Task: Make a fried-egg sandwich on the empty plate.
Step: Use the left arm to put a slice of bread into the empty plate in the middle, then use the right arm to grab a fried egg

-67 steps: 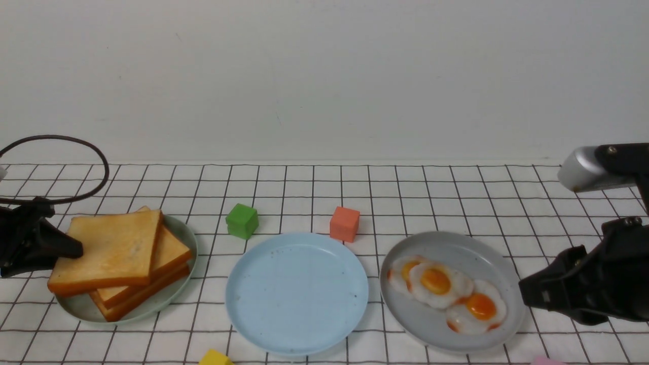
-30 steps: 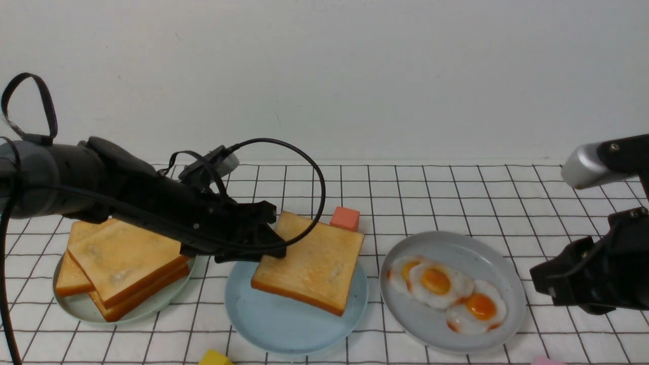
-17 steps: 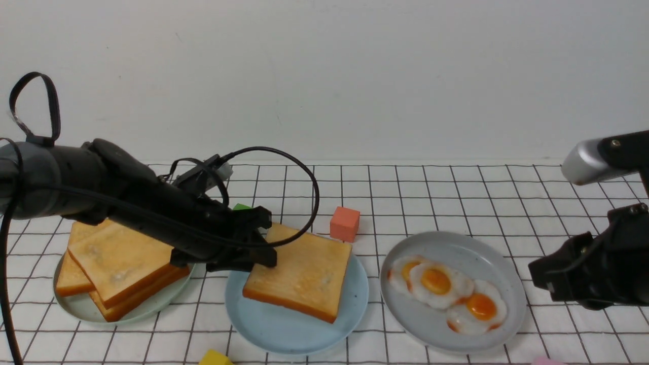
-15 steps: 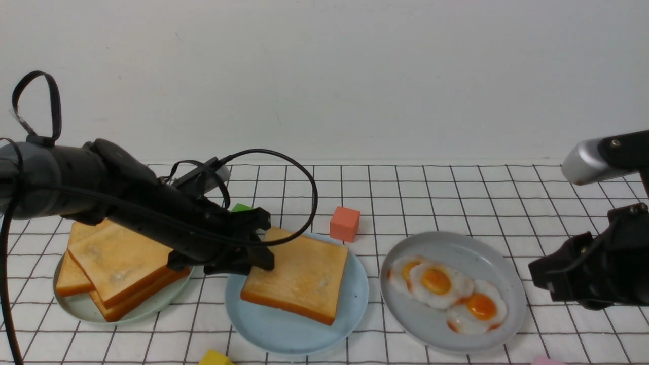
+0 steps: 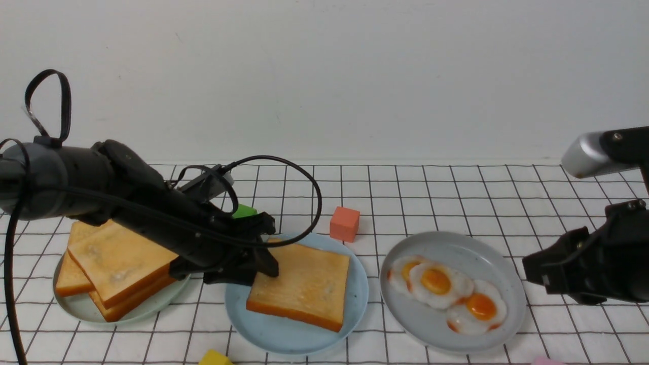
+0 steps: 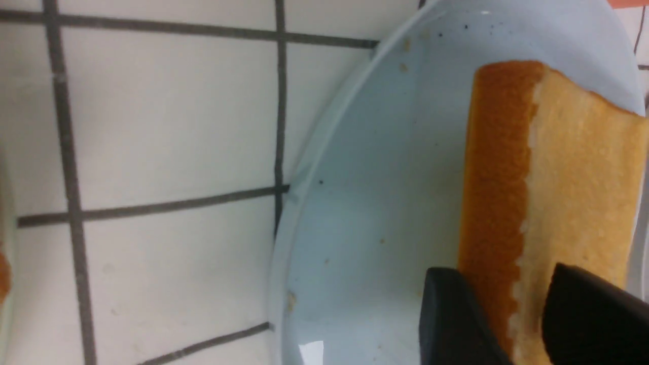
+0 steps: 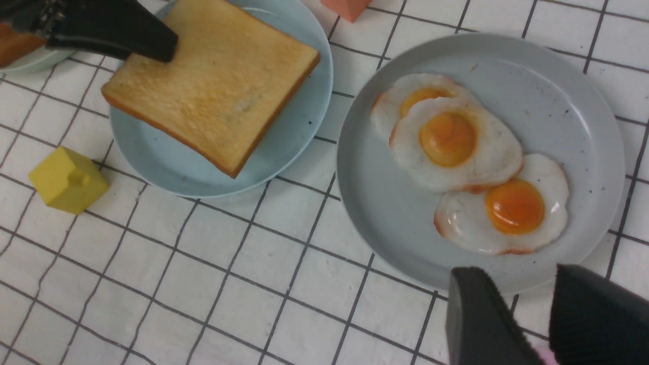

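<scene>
toast (image 5: pixel 299 284) flat on blue plate (image 5: pixel 284 339) | left gripper (image 5: pixel 266 266) straddles its left corner, clamped or slack: cannot tell | right gripper (image 7: pixel 519 271) parted, empty | eggs (image 5: pixel 436 280) on grey plate (image 5: pixel 456 243) lie just ahead of right gripper (the nearer arm by far)

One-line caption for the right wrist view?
Toast on the blue plate, left end effector at its corner; three eggs on the grey plate.

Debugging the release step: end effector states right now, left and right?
Left end effector: jaws around the edge of the toast slice; grip cannot be told.
Right end effector: open, empty.
</scene>
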You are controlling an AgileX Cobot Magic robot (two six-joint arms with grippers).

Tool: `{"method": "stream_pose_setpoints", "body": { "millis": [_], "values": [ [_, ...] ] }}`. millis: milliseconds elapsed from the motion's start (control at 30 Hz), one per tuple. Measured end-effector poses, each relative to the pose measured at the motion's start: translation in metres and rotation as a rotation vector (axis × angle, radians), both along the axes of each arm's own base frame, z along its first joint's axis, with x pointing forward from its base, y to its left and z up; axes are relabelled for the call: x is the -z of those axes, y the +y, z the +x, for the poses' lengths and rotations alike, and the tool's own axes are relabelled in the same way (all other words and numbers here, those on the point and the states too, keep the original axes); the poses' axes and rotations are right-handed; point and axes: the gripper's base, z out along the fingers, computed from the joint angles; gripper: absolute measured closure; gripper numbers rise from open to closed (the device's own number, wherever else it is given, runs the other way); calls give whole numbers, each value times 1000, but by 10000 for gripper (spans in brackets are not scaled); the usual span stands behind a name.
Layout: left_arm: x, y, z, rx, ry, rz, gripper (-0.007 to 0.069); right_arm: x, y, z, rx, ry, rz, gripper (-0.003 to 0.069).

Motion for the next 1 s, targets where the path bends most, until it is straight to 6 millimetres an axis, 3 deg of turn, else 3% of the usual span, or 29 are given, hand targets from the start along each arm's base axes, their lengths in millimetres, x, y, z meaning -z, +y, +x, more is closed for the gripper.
{"method": "stream_pose_setpoints", "body": {
  "millis": [200,300,400,467,533,633,733,833,1000],
  "values": [
    [-16,5,-5,16,-27,57,113,-7,2,2,3,49,4,405],
    [-46,10,-9,96,-116,134,72,-17,6,10,14,103,13,379],
    [-87,14,-16,215,-198,205,80,-22,11,21,11,145,3,349],
    [-127,15,-32,345,-281,223,132,-22,14,34,11,167,-20,310],
    [-149,14,-48,430,-335,200,181,-18,16,45,15,186,-43,282],
    [-184,8,-81,554,-470,80,336,-1,12,71,57,254,-69,232],
    [-196,6,-111,628,-573,5,479,14,6,87,69,301,-90,214],
    [-194,9,-141,666,-667,-15,620,34,-2,103,51,347,-103,209],
    [-185,19,-174,635,-808,54,638,60,-2,128,-35,382,-131,207]
  ]
}}
